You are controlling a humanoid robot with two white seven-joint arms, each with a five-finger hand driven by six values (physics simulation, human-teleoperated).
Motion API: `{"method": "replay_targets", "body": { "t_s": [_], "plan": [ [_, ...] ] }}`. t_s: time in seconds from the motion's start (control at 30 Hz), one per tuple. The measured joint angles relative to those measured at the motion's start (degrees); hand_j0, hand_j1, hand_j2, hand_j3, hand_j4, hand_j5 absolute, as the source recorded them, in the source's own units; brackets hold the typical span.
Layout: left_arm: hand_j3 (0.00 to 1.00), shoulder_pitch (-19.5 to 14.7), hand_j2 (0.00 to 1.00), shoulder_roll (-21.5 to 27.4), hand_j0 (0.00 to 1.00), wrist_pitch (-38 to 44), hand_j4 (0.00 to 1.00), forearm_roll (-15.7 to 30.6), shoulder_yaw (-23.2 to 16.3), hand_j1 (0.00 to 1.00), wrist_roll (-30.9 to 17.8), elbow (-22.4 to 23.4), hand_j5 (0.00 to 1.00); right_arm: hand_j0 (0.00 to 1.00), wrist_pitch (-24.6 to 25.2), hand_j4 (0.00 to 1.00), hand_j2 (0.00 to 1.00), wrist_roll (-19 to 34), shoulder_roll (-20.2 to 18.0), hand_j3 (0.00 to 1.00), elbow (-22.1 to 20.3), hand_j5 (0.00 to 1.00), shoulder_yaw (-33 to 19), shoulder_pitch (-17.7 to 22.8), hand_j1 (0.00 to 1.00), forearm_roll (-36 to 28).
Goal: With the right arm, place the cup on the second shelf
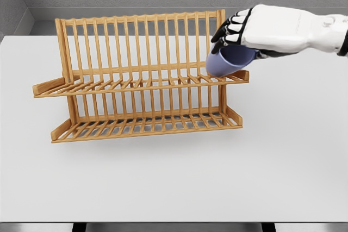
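A wooden two-tier dish rack (141, 80) stands on the white table (174, 183). My right hand (235, 32) comes in from the upper right and is shut on a lavender-blue cup (228, 61). The cup is tilted, its base touching or just above the right end of the rack's upper shelf (136, 85). The fingers curl over the cup's far side, hiding part of its rim. The lower shelf (147, 123) holds nothing. The left arm does not show.
The rack's tall back slats (141, 42) rise just left of the hand. A grey wall runs behind the table. The table's front edge lies near the bottom of the view.
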Motion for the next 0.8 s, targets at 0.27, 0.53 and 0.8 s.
{"method": "replay_targets", "body": {
  "t_s": [0.27,0.53,0.8],
  "plan": [
    [1.00,0.00,1.00,0.00,1.00,0.00,1.00,0.00,0.00,1.00,0.00,0.00,1.00,0.65,0.23,0.65,0.65,-0.07,0.09,0.65,0.42,0.65,2.59,0.18,0.65,1.40],
    [1.00,0.00,1.00,0.00,1.00,0.00,1.00,0.00,0.00,1.00,0.00,0.00,1.00,1.00,0.09,1.00,1.00,0.10,-0.06,1.00,0.47,1.00,3.68,0.26,1.00,1.84],
    [1.00,0.00,1.00,0.00,1.00,0.00,1.00,-0.01,-0.01,1.00,0.00,0.00,1.00,1.00,2.95,1.00,1.00,0.30,-0.06,1.00,0.85,1.00,-10.76,2.28,1.00,1.72]
  ]
}}
